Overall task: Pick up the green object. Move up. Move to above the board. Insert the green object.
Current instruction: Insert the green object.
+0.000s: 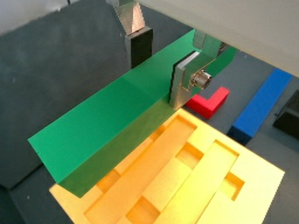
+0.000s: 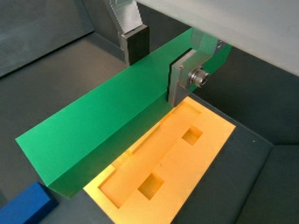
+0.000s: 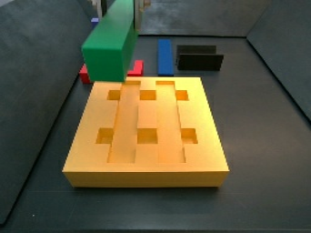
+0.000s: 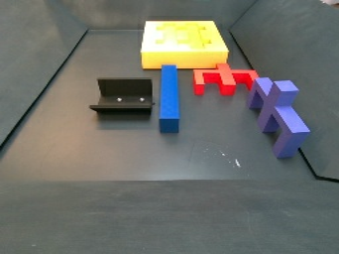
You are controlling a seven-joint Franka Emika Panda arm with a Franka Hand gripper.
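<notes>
In both wrist views the end effector (image 1: 162,59) is closed on the green object (image 1: 111,118), its flat silver fingers (image 1: 187,77) pressed against the bar's two long faces near its middle. The bar runs out on both sides of the fingers, held clear above the board (image 1: 187,175). In a wrist view the green object (image 2: 105,122) crosses over one edge of the board (image 2: 176,157), whose square recesses show below it.

In a side view the board (image 3: 145,155) lies nearest on the dark surface (image 3: 261,146), grooves running lengthwise with six square recesses in two rows of three. The green object (image 3: 112,41) hangs in the air over the board's far left corner, its end face turned to the camera; the end effector's fingers can just be made out at the top of the picture. Behind the board lie the red piece (image 3: 135,66), the blue bar (image 3: 165,51) and the fixture (image 3: 199,58).

In a side view taken from the opposite end, the purple piece (image 4: 280,111) and the fixture (image 4: 122,96) are nearest, the blue bar (image 4: 169,94) just beside the fixture and the red piece (image 4: 221,79) near it. The board (image 4: 185,42) sits farthest back; the green bar and end effector are not visible there.
</notes>
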